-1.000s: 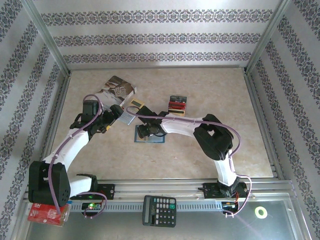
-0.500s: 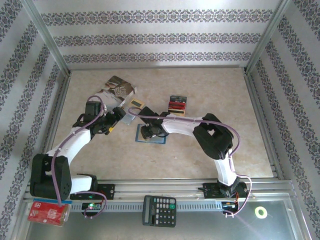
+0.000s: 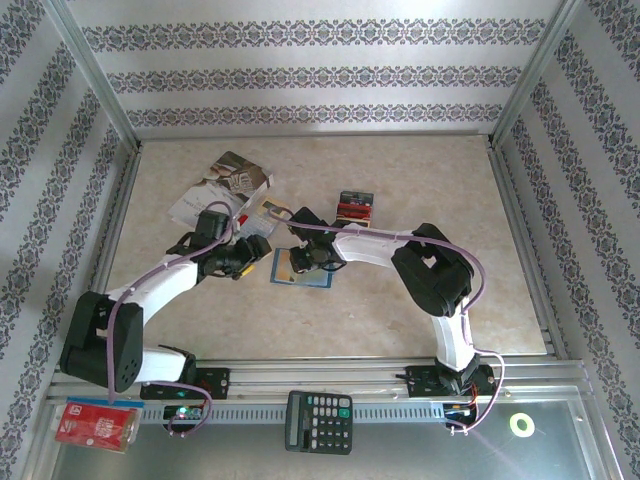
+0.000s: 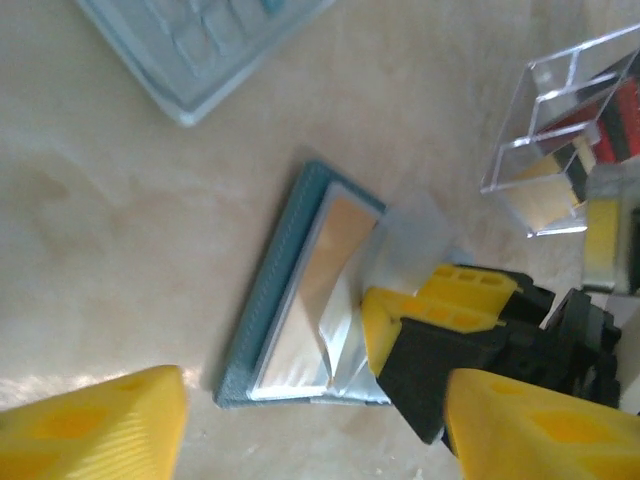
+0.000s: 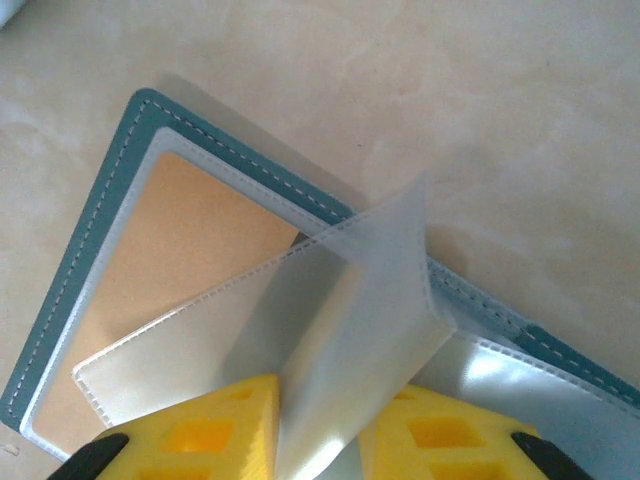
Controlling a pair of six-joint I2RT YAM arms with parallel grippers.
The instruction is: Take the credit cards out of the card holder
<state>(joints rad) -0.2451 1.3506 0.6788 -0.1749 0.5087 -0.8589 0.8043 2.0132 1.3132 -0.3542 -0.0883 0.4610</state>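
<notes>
Two robot arms in glossy white shells with bulky black joint housings, the left arm (image 3: 150, 290) and the right arm (image 3: 372, 248). A thin lilac cable (image 3: 345, 231) trails along the length of each. Squat black base blocks (image 3: 212, 381) carry them. The fingers (image 4: 95, 425) are bright yellow plastic, finely ribbed and moulded with rectangular hollows, set on angular black mounts (image 4: 435, 375).

Surface (image 3: 430, 180): beige, marbled. Carries an open blue card holder (image 3: 295, 276) at centre, a clear stand (image 4: 550, 120) with credit cards (image 3: 355, 208) behind it, and a glossy brochure (image 3: 222, 182) at far left.
</notes>
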